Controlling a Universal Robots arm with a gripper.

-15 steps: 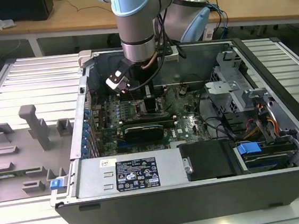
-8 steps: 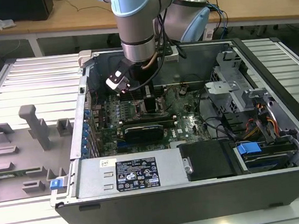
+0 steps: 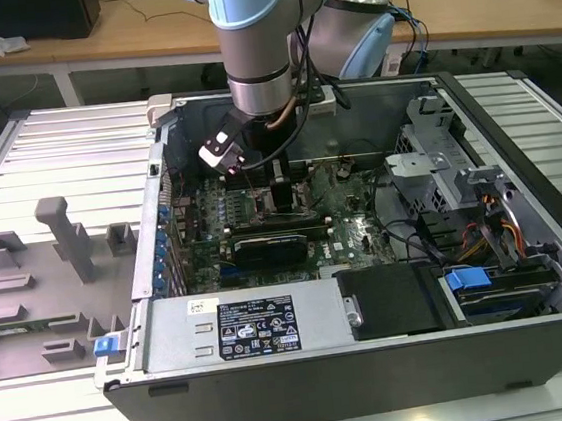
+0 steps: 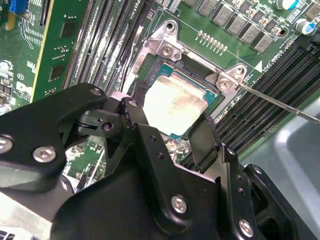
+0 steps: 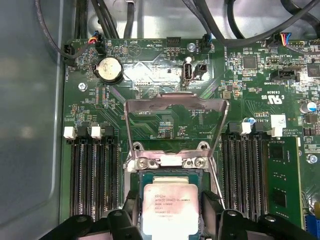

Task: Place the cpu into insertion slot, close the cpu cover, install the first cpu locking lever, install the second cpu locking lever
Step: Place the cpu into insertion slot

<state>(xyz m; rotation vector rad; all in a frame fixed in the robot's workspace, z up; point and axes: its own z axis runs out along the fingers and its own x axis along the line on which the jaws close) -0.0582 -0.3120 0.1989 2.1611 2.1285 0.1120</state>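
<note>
The cpu (image 5: 170, 206), a pale silvery square chip, lies level at the insertion slot (image 5: 150, 176), whose dark frame and silver rim border it. In the second wrist view the cpu (image 4: 175, 102) shows between my two black fingers. One finger (image 4: 136, 111) is near one edge and the other finger (image 4: 207, 134) is near the opposite edge, and my gripper (image 4: 172, 125) is wide open. The cpu cover (image 5: 175, 102), a thin silver frame, stands swung up and open behind the slot. In the exterior view my gripper (image 3: 281, 195) reaches down into the computer case over the green board.
Long black memory slots (image 5: 95, 175) flank the socket on both sides. A thin metal lever rod (image 4: 280, 103) sticks out sideways from the socket's corner. Cables (image 3: 425, 241) and a drive cage (image 3: 438, 169) fill the case toward the exterior view's right. A grey fixture block (image 3: 62, 233) stands outside the case.
</note>
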